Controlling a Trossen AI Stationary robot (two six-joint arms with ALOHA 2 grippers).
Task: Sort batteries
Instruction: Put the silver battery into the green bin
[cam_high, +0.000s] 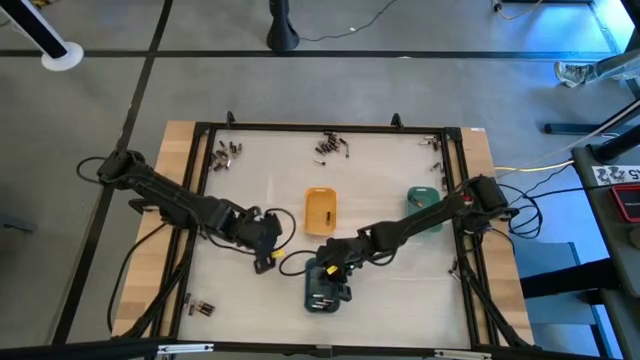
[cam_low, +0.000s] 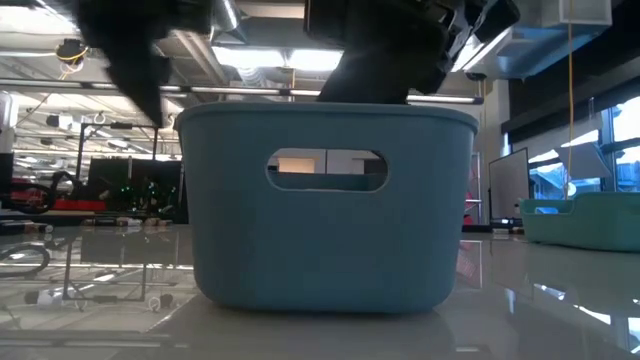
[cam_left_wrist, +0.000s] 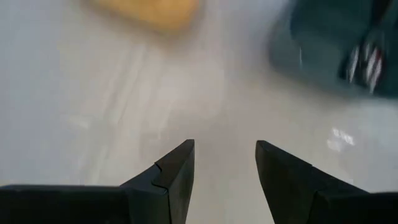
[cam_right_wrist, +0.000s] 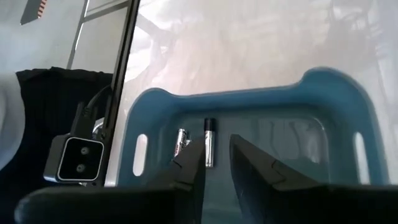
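Three small oblong plastic trays were seen on the white table (cam_high: 400, 290): an orange tray (cam_high: 320, 210), a green tray (cam_high: 424, 203) and a slate-blue tray (cam_high: 327, 287). Two slim cylindrical batteries (cam_right_wrist: 209, 142), dark and silvery, were lying inside the slate-blue tray; three loose clusters lay far beyond the orange tray and one more well to the blue tray's left. The right gripper (cam_right_wrist: 216, 163) was held just above the slate-blue tray, its arm stretched low, fingers narrowly parted with nothing between them. The left gripper (cam_left_wrist: 224, 168) was poised beside that tray over bare table, moderately parted and empty.
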